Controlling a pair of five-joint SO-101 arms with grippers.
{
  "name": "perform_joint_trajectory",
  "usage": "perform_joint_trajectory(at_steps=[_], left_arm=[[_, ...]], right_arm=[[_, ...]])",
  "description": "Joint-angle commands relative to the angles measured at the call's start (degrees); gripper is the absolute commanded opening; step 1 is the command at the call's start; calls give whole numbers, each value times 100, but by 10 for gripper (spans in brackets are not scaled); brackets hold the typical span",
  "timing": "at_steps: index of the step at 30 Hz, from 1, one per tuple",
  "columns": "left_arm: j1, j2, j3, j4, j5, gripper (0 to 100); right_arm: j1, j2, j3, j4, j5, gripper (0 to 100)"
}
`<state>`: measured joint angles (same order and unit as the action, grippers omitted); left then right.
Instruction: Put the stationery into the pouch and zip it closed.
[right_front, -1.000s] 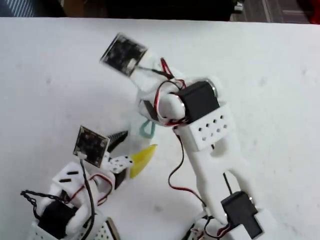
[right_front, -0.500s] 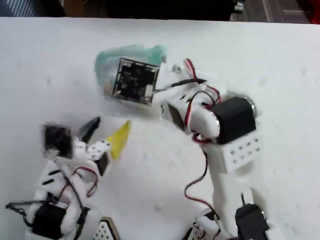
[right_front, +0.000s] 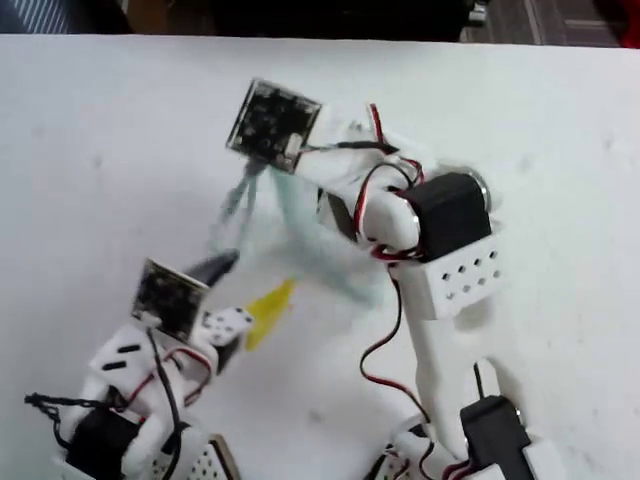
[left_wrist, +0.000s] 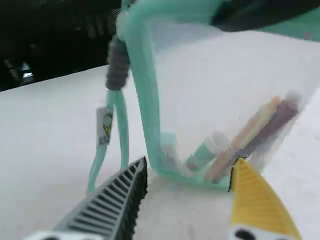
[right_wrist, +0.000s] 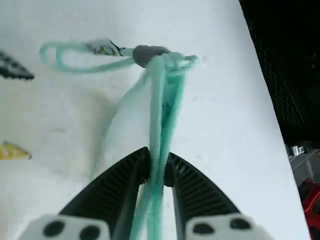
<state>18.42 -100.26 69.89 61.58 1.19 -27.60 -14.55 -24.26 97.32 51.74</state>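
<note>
A translucent teal pouch (right_front: 300, 225) hangs over the white table, and my right gripper (right_wrist: 156, 152) is shut on its teal rim (right_wrist: 162, 100). Several pens and other stationery (left_wrist: 250, 135) lie inside the pouch (left_wrist: 200, 90), near its low corner. Its cord loop (right_wrist: 70, 52) with a grey bead (right_wrist: 145, 51) and a small tag dangles to one side, seen as the cord (left_wrist: 107, 145) in the left wrist view. My left gripper (right_front: 262, 272) stands open just before the pouch's low edge, with a black finger (left_wrist: 117, 197) and a yellow finger (left_wrist: 255, 200) and nothing between them.
The white table (right_front: 520, 120) has free room to the left, right and rear. Its far edge meets a dark background at the back. The right arm's body (right_front: 450, 250) stretches from the front edge towards the middle.
The right arm has swung about with the pouch, which now hangs lower and nearer the left gripper. The left gripper went left, then came back towards the pouch.
</note>
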Motion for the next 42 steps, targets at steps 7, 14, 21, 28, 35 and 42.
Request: perform_joint_trajectory(at_steps=[7,14,21,28,35,42], left_arm=[[-2870,40,-18,-1389,879,279],[-2879,40,659,-2286,1398,279],[-927,40,1143,-2286,976,279],[-418,40,-123,-237,607,278],[-409,40,-519,255,519,282],[-242,40,-492,237,185,282]], right_arm=[[-48,-901,1855,154,1574,17],[-136,-1780,3569,145,2365,17],[-426,-2659,4220,101,2488,17],[505,-2738,4220,-840,2382,17],[796,-2738,4220,-1262,2207,17],[514,-2281,4237,-1095,2224,17]])
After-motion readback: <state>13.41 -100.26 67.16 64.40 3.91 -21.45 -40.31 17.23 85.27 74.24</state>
